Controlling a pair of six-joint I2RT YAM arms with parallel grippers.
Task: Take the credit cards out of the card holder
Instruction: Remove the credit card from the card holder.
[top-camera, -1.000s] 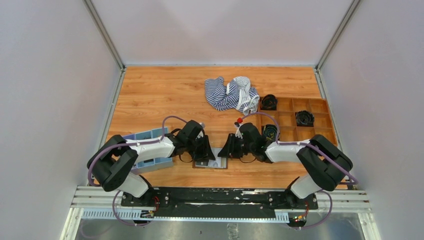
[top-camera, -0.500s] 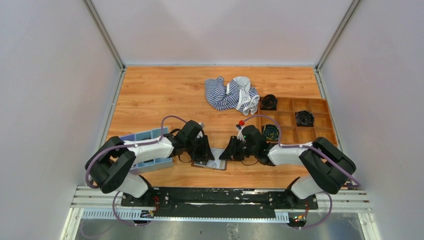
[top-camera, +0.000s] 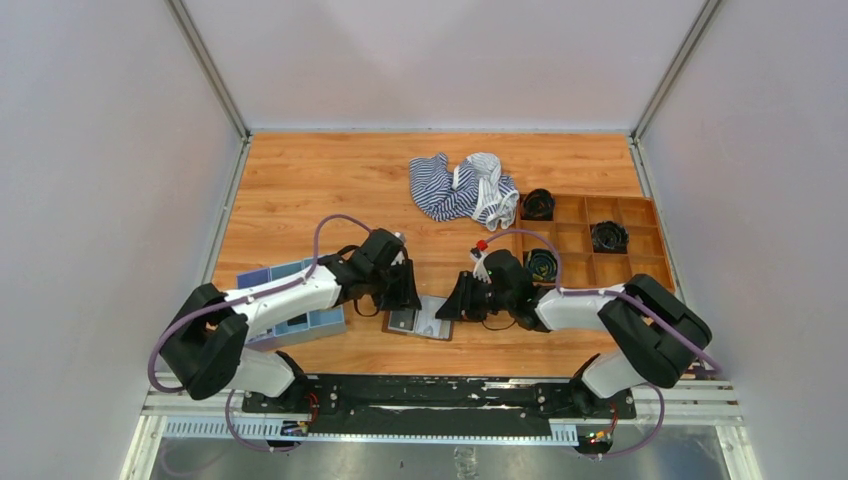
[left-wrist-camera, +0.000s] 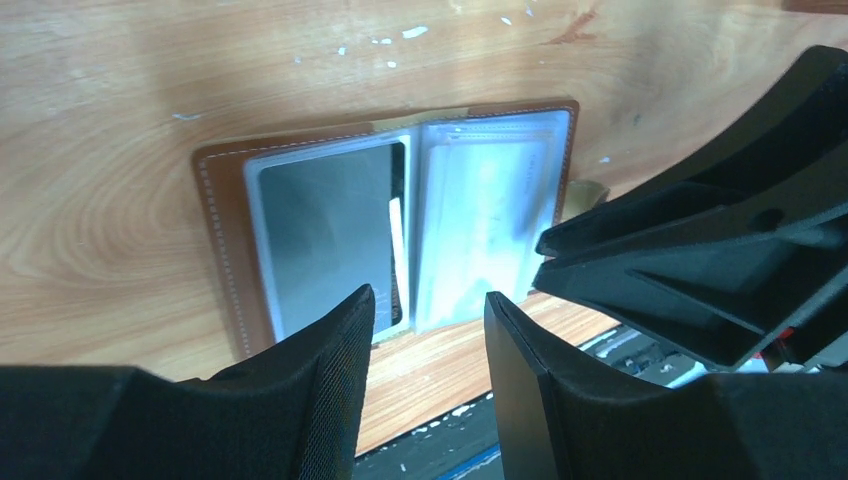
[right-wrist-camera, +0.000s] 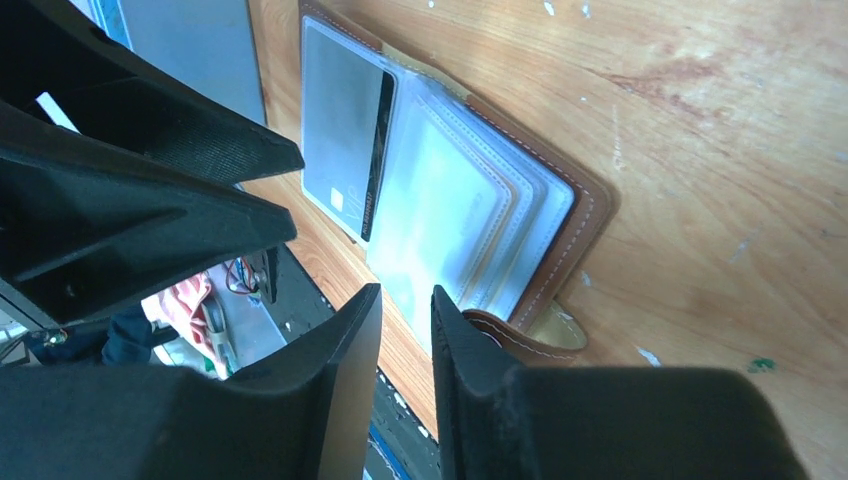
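Item: card holder (top-camera: 418, 321) — a brown bifold, lying spread flat on the tabletop (top-camera: 300, 190) near the front edge, lining upward, directly between the two tools, apparently so that both are reaching its pockets. Contents: a grey card (left-wrist-camera: 325, 235) is sitting fully inside the clear pocket of one leaf. The other leaf's stacked pockets are looking empty, and a second card is not showing plainly. Left tool (top-camera: 404, 300) is hovering just over the holder on the grey card's side, fingers spread with nothing between them, probably readying to pick at that pocket. Right tool (top-camera: 446, 308) is hanging over the opposite leaf, fingers only narrowly parted and gripping nothing. It is likely placed there to pin the leather down while a card is being drawn out. Judgement: no card is out yet. Also on the tabletop, well apart — striped cloth (top-camera: 460, 186), compartment box (top-camera: 574, 240), and blue tray (top-camera: 300, 322) beside the left arm.
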